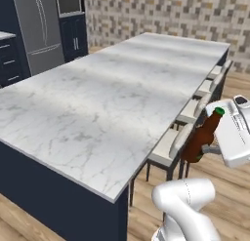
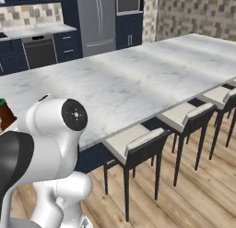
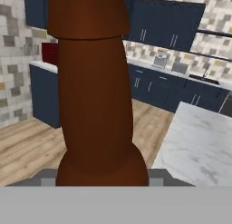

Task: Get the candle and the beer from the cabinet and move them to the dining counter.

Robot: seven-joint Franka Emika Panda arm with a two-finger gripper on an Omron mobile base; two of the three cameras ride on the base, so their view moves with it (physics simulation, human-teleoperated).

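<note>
The gripper (image 1: 207,150) pinches the beer (image 1: 201,137), tilted, above the wood floor beside the stools (image 1: 168,150); the dining counter (image 1: 97,103) lies alongside.

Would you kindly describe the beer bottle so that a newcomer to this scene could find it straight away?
Start at the long dining counter with the white, grey-veined marble top and follow its row of pale stools to the near end. Just beyond them, off the counter and above the wooden floor, the gripper holds the beer tilted. It is the one brown bottle with a green cap.
</note>
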